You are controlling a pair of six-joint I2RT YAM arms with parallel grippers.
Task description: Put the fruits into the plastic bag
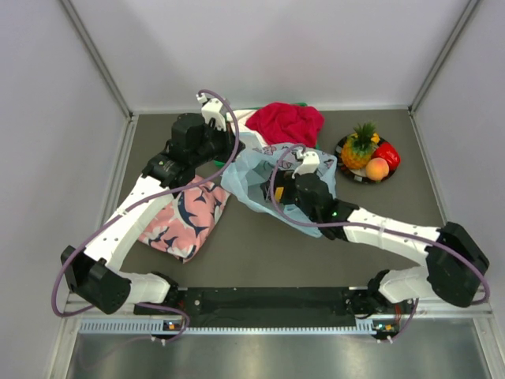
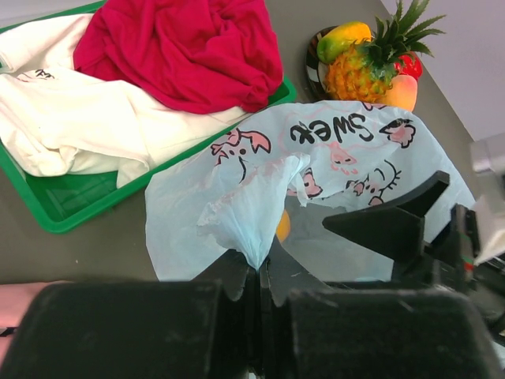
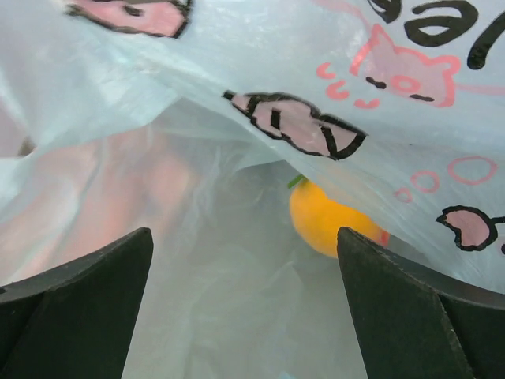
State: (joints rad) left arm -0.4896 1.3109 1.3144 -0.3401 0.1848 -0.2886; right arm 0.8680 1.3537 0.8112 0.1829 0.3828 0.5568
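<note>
The left gripper (image 2: 260, 272) is clenched on a twisted fold of the plastic bag (image 2: 347, 158), which spreads out just ahead of its fingers. The right gripper (image 3: 243, 237) sits in the bag's opening, fingers spread wide and grasping nothing. An orange fruit (image 3: 327, 217) lies inside the bag just ahead of it, nearer its right finger. Beyond the bag, well apart from both grippers, the pineapple (image 1: 359, 148), peach (image 1: 377, 168), red fruit (image 1: 388, 152) and mango (image 2: 345, 38) sit together on a dark plate (image 2: 312, 61).
</note>
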